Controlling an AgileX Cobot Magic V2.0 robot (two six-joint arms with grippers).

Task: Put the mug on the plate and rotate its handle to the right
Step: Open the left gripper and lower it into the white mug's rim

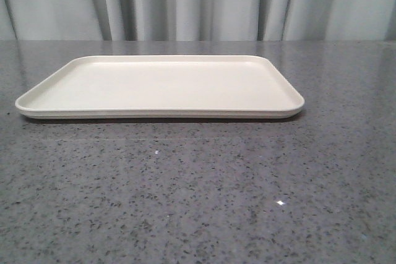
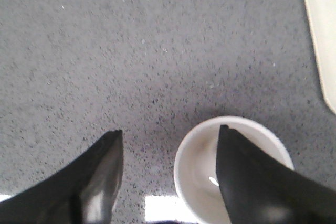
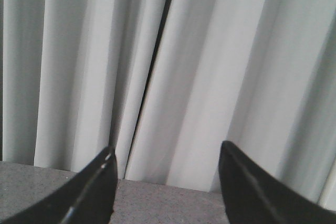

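Note:
The cream plate (image 1: pixel 37 100) lies flat on the grey table in the front view, with nothing on it. Neither the mug nor a gripper shows in that view. In the left wrist view the white mug (image 2: pixel 197 174) stands upright on the table, seen from above, and the plate's corner (image 2: pixel 323 24) lies beyond it. My left gripper (image 2: pixel 170 129) is open: one finger (image 2: pixel 252 182) sits over the mug's opening, the other (image 2: pixel 100 171) outside its wall. The handle is hidden. My right gripper (image 3: pixel 168 148) is open and holds nothing.
Grey speckled stone table (image 1: pixel 198 202) stretches in front of the plate. Pale pleated curtains (image 1: pixel 198 4) hang behind the table's far edge; the right wrist view faces these curtains (image 3: pixel 210 66) across that edge.

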